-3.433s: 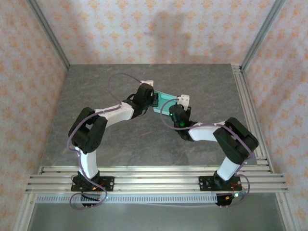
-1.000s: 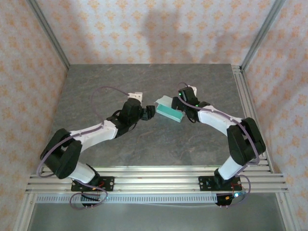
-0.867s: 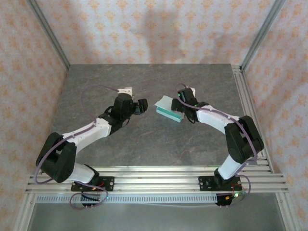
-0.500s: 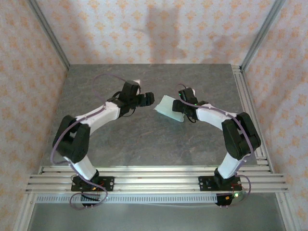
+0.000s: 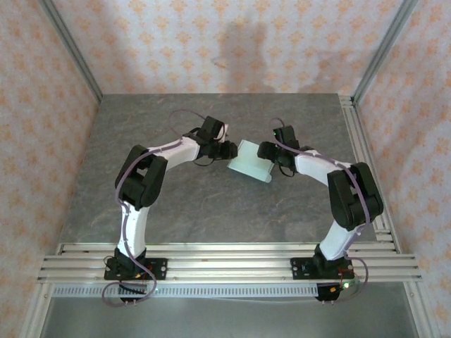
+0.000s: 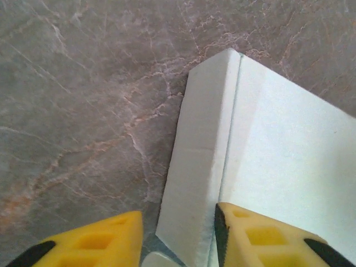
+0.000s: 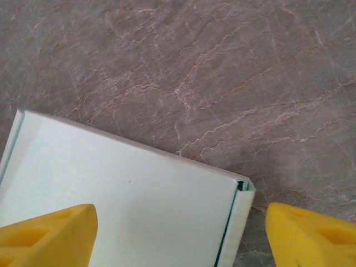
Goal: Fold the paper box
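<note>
Box (image 5: pixel 251 161) lies mid-table (image 5: pixel 190 204), flat panel up, its ends partly hidden by the two grippers. In both wrist views it runs off the lower edge.

Left gripper (image 5: pixel 229 150): jaws part-closed astride a side flap (image 6: pixel 194 167), with a gap on one side, so apparently no pinch.

Right gripper (image 5: pixel 266 150): jaws wide, released, over a corner.

Table grey, veined. Walls (image 5: pixel 211 42) peach, patterned. Aluminium rails (image 5: pixel 225 257) at near edge.

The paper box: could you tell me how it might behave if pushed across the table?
The paper box looks like thin card, so probably light and apt to slide on the smooth table. Its side flap looks loose and would likely flex if pressed.
</note>
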Controlling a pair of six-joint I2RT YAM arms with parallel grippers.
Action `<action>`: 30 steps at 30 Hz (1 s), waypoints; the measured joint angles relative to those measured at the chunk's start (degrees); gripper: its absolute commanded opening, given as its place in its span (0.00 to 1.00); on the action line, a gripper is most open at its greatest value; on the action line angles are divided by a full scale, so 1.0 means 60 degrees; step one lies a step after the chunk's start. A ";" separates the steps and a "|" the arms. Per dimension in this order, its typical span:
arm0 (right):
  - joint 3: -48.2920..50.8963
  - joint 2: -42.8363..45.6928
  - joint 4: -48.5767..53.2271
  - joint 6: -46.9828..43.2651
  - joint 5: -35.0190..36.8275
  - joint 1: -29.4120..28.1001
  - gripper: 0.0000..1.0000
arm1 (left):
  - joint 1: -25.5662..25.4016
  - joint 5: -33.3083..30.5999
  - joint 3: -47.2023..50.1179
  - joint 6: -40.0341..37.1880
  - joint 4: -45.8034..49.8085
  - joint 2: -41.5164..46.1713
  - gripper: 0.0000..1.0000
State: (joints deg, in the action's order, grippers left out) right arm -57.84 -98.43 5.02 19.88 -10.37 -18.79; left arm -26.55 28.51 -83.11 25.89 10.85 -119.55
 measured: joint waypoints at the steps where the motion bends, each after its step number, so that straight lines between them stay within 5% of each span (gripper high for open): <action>1: 0.0018 0.0000 -0.0047 0.0069 -0.0087 0.0044 0.72 | -0.0044 0.0011 0.0000 0.0007 0.0004 0.0000 0.29; 6: -0.0004 -0.0233 -0.0211 0.0233 -0.0433 0.0168 0.64 | -0.0211 0.0004 0.0412 0.0153 -0.0153 0.0226 0.30; 14: -0.0415 -0.0892 -0.0270 0.0160 -0.1698 0.0153 0.63 | -0.0572 -0.0270 0.1690 0.0444 -0.0153 0.1246 0.46; 30: -0.0222 -0.0707 -0.0273 0.0004 -0.1989 0.0138 0.71 | -0.0175 -0.0856 0.1056 -0.0080 0.0342 0.1370 0.38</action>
State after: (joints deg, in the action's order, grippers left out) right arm -59.18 -102.67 3.38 19.90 -22.31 -17.96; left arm -27.59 23.38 -76.77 25.41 12.91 -111.33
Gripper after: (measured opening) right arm 0.713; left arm 0.392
